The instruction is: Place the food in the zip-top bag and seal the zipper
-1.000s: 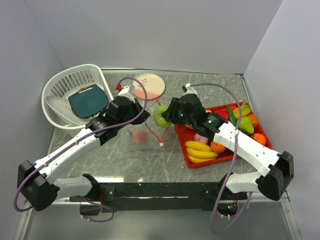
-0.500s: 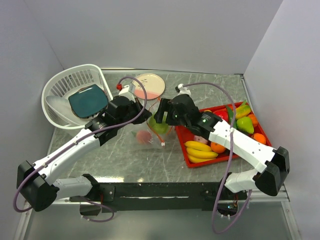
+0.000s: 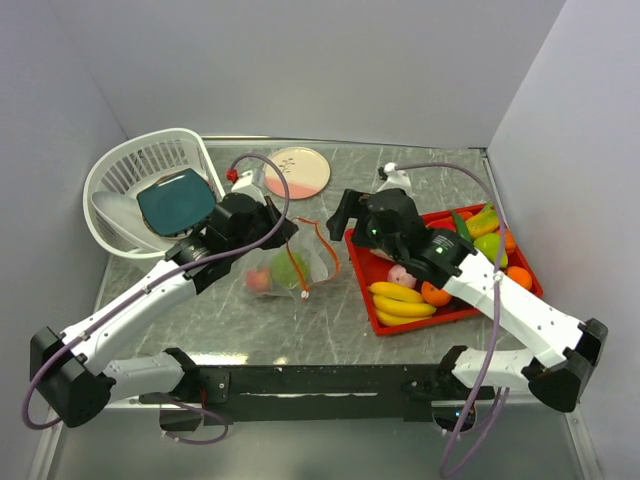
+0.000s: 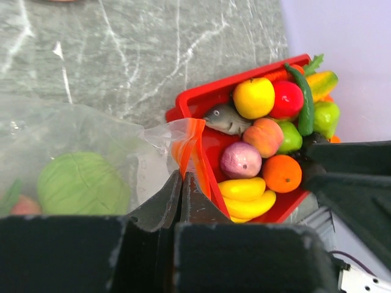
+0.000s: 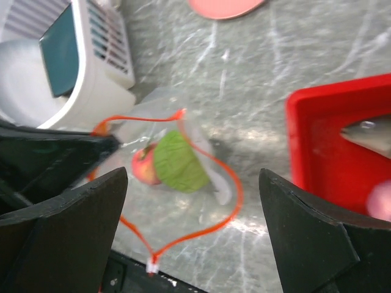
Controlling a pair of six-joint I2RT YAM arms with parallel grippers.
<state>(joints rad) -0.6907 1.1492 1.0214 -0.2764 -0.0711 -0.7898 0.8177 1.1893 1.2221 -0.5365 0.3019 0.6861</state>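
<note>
Clear zip-top bag lies on the bench just left of the red tray; green vegetable and peach inside it. I judge loading barely begun; most food sits in the tray; zipper gapes, unsealed. Left end effector clamped on the bag's mouth edge; right end effector spread, empty, above the tray's left edge.

The bag lies mid-surface with its mouth wide open, so there is room to go in from above. The left tool pinches the rim and blocks that side. The tray sits just beside the bag on the right. The right tool hangs spread wide over that gap. The basket fills the back left. The surface in front is bare.
</note>
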